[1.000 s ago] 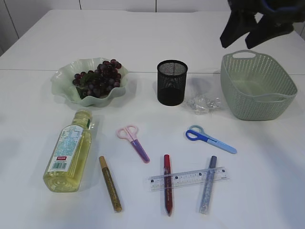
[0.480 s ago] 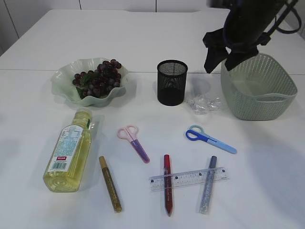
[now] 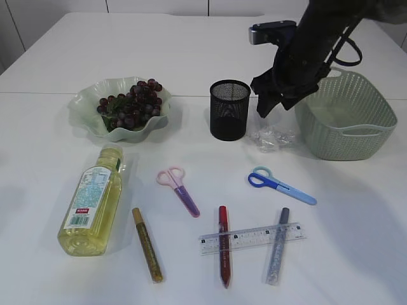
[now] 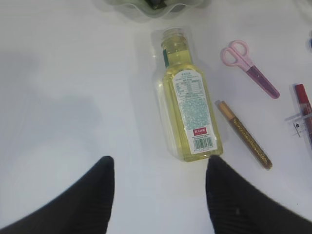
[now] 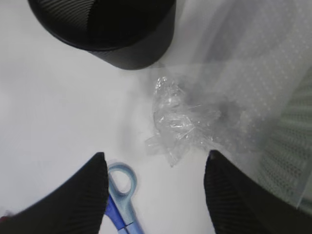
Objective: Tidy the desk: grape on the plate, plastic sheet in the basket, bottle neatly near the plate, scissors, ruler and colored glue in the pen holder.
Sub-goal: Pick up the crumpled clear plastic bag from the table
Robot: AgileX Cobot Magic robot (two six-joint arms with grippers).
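Nearest the camera, three glue sticks were laid on the bench: a gold one (image 3: 147, 244), a red one (image 3: 223, 245) and a silver one (image 3: 277, 245), with the clear ruler (image 3: 251, 238) resting across the red and silver sticks. None of these had been moved to the pen holder (image 3: 229, 109). The bottle (image 3: 91, 203) was lying on its side, its cap towards the plate (image 3: 86, 116). The left pincer (image 4: 158, 168) was held spread and empty high over the table, to the near left of the bottle. Further back, pink scissors (image 3: 178, 187) and blue scissors (image 3: 280, 184) were left flat. The crumpled plastic sheet (image 3: 272, 137) lay between pen holder and basket (image 3: 346, 114); the right pincer (image 3: 272, 101) was hung above it, jaws spread, nothing held, apparently placed for a grasp. The grapes (image 3: 130, 105) were seen on the plate.
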